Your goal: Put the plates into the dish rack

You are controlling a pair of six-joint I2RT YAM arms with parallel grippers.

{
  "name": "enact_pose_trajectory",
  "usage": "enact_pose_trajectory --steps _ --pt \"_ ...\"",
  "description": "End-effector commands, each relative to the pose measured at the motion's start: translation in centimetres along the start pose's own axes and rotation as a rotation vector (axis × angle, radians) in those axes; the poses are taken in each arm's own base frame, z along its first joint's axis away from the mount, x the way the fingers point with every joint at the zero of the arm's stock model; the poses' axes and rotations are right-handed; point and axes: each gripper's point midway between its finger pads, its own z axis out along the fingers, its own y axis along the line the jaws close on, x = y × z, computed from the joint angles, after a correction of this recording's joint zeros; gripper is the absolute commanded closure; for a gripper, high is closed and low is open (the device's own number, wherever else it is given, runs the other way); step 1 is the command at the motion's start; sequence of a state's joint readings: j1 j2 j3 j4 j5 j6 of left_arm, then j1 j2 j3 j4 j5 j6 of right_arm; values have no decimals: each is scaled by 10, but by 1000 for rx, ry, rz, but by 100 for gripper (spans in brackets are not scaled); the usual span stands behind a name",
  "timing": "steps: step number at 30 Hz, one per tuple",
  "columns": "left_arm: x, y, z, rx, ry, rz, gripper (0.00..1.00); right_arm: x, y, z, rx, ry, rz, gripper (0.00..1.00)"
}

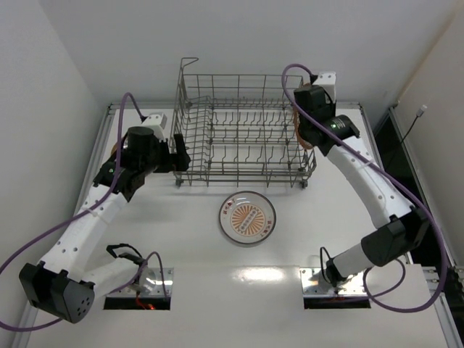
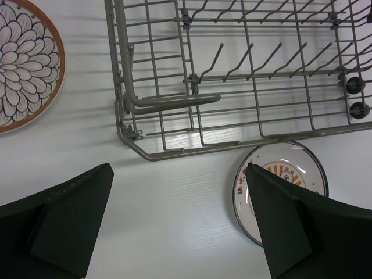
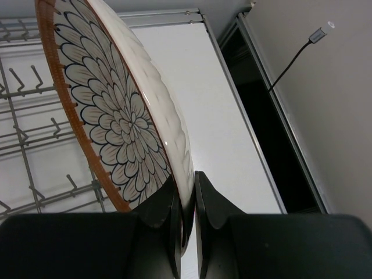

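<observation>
Petal-lattice plate (image 3: 122, 110), on edge, orange-brown rim, spans 9 to 12 o'clock, lower rim pinched by right gripper (image 3: 187, 192) at 6 o'clock, dish rack (image 3: 35, 139) tines at 9 o'clock, white table (image 3: 215, 104) behind, cable (image 3: 296, 58) at 2 o'clock.

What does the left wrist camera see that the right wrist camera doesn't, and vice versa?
Only the left wrist view: a petal plate lying flat on the table, the sunburst plate beside a corner of the dish rack, and the left jaws open and empty. Only the right wrist view: a second petal plate held on edge, its rim pinched by the right jaws. Both: the dish rack and the white table.
</observation>
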State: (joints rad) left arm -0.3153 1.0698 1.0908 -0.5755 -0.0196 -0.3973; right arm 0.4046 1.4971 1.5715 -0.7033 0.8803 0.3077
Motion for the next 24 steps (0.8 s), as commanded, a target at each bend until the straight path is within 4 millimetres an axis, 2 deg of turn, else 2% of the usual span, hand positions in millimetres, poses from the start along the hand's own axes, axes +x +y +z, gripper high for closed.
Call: enact_pose_trajectory --steps 1,2,3,4,6,16,24 --pt "-12 -7 -1 15 -25 1 0 -46 -8 -10 77 -138 116 100" --pt "-12 -7 -1 15 -25 1 0 -41 0 -7 70 -131 101 100" --pt "-10 -7 2 12 -15 1 0 -43 -1 -7 78 -137 108 100" --pt "-10 -7 2 12 -15 1 0 -34 8 -5 71 -122 79 100" --pt "-10 -7 2 12 -15 1 0 -33 15 -4 59 -135 89 100" --pt "-13 -11 0 23 -23 5 0 -6 28 13 87 -94 29 100" --pt "-10 -10 5 17 -5 15 0 3 35 23 118 -79 2 100"
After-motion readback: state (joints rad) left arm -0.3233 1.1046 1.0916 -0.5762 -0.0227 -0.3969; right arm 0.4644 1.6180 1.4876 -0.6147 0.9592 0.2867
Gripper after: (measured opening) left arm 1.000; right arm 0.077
